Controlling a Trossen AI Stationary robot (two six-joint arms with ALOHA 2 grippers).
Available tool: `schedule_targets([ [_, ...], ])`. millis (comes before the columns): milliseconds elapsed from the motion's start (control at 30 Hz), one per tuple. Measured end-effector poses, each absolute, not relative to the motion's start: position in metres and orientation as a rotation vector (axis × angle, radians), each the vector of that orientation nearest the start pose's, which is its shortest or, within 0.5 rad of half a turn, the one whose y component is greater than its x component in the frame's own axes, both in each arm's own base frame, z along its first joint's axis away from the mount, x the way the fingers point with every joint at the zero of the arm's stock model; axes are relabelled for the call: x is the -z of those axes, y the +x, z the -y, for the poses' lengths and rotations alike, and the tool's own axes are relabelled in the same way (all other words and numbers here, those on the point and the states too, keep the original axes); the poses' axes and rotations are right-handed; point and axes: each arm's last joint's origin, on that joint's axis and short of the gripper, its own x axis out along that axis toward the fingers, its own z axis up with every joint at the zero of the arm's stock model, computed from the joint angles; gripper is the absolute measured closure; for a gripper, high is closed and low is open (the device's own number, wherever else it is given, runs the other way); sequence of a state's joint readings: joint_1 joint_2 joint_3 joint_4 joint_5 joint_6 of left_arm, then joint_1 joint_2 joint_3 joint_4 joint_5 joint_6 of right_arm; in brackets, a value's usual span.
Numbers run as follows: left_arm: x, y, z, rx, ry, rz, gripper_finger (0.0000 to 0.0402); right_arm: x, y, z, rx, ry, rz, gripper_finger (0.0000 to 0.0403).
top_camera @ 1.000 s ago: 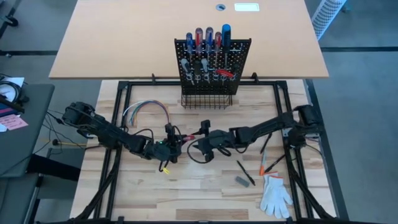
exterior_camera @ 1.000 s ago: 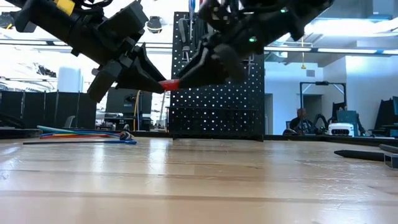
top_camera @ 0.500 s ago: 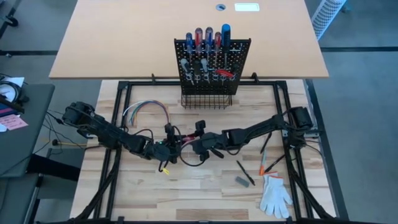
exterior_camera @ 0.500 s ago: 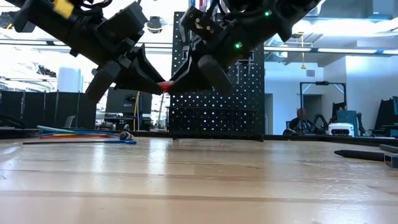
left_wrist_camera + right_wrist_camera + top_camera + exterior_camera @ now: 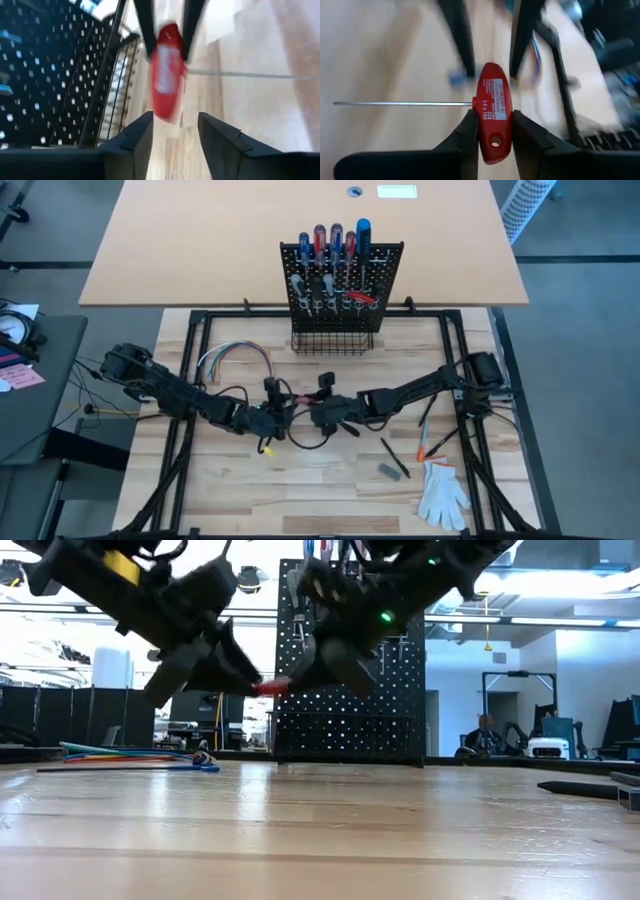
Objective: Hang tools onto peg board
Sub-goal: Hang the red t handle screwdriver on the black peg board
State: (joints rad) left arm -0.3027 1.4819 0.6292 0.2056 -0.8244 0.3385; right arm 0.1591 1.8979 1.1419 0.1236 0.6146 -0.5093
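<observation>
A red T-handle hex key hangs in the air above the table's middle, its thin shaft sticking out sideways. My right gripper is shut on its handle. Facing it, my left gripper stands open, with the handle's other end just off its fingertips. In the low view the red handle shows between both grippers. The peg board stands upright at the far middle, and several screwdrivers hang in it. My right gripper pinches the red handle by its two narrow edges, at the end with the small hole. The fingers reach in from the table's right, slanting a little downward, and lie along the handle. The key is lifted clear of the table.
A loop of coloured wires lies at the far left. At the near right lie a white glove, a few loose tools and a small grey block. A black wire basket sits at the peg board's foot.
My right gripper has reached a little toward the left gripper, turned its wrist and shut on the red handle. My left gripper, which held that handle, has opened and let go. The key has stayed in the air at about the same spot.
</observation>
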Motion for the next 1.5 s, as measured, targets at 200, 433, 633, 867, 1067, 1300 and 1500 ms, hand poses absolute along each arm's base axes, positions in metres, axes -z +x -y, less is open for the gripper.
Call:
schedule_targets([
  [200, -0.161, 0.262, 0.040, -0.529, 0.639, -0.750, 0.0227, -0.193, 0.375, -0.050, 0.610, -0.853, -0.803, 0.0320],
  [433, -0.157, 0.260, 0.028, -0.595, 0.574, -0.789, 0.0224, -0.238, 0.343, -0.049, 0.994, -1.031, -0.845, 0.0320],
  [633, -0.157, 0.260, 0.029, -0.573, 0.570, -0.785, 0.0224, -0.280, 0.319, -0.027, 1.076, -1.100, -0.921, 0.0320],
  [867, -0.160, 0.264, 0.029, -0.545, 0.562, -0.750, 0.0224, -0.313, 0.315, -0.002, 0.977, -1.147, -0.934, 0.0320],
  [1067, -0.160, 0.266, 0.031, -0.494, 0.551, -0.745, 0.0224, -0.342, 0.334, 0.008, 0.935, -1.294, -0.747, 0.0320],
  [1300, -0.159, 0.265, 0.031, -0.494, 0.543, -0.756, 0.0224, -0.359, 0.340, 0.023, 1.065, -1.574, -0.692, 0.0320],
  [1500, -0.158, 0.264, 0.031, -0.496, 0.539, -0.766, 0.0224, -0.347, 0.348, 0.049, 1.120, -1.612, -0.779, 0.0320],
])
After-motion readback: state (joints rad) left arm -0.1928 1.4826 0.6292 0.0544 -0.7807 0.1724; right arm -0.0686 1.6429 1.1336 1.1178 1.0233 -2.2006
